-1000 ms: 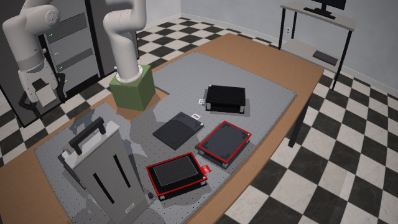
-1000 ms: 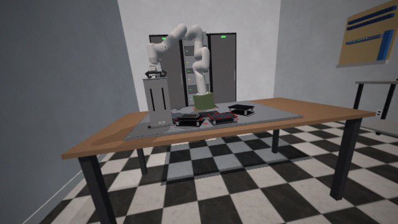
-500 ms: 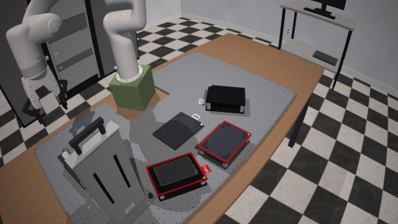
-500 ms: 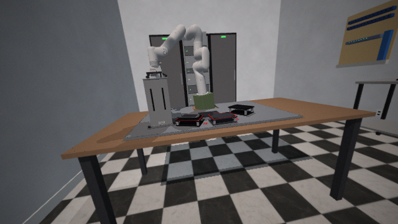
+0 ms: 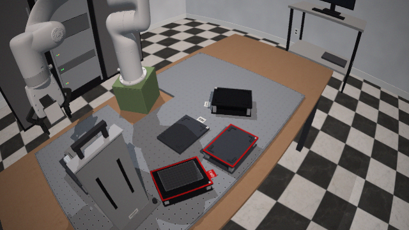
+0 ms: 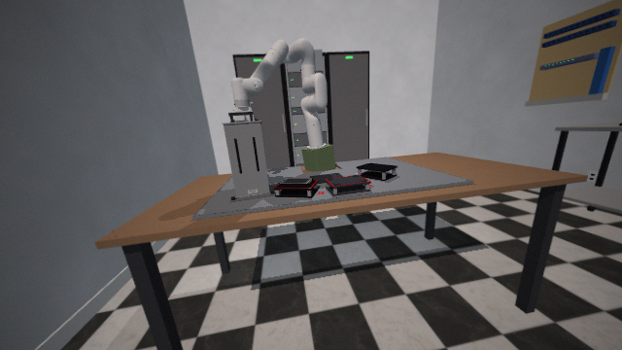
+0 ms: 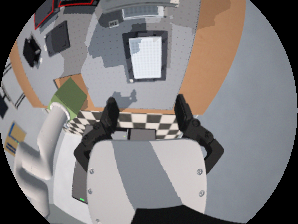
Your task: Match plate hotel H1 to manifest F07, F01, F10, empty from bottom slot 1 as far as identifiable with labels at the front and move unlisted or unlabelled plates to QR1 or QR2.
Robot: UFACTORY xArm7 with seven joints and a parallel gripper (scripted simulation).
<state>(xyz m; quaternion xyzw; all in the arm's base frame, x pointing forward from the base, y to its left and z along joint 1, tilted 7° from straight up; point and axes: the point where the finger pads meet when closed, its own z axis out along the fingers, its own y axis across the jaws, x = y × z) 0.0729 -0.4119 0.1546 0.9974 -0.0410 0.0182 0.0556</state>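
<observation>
Black two-fingered pincer (image 5: 48, 116), fully spread and empty, hangs beyond the worktop's (image 5: 281, 67) left edge; approaching the tall grey plate hotel (image 5: 108, 179), it likely must descend to a slot.

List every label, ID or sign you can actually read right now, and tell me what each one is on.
None can be read.
Red tag beside the near quarantine nest: white marks, too blurred.
White deck label by the flat dark nest: too small.
White deck label by the raised black nest: too small.
Plate at the foot of the plate hotel: illegible.
Wall board: bars only.
</observation>
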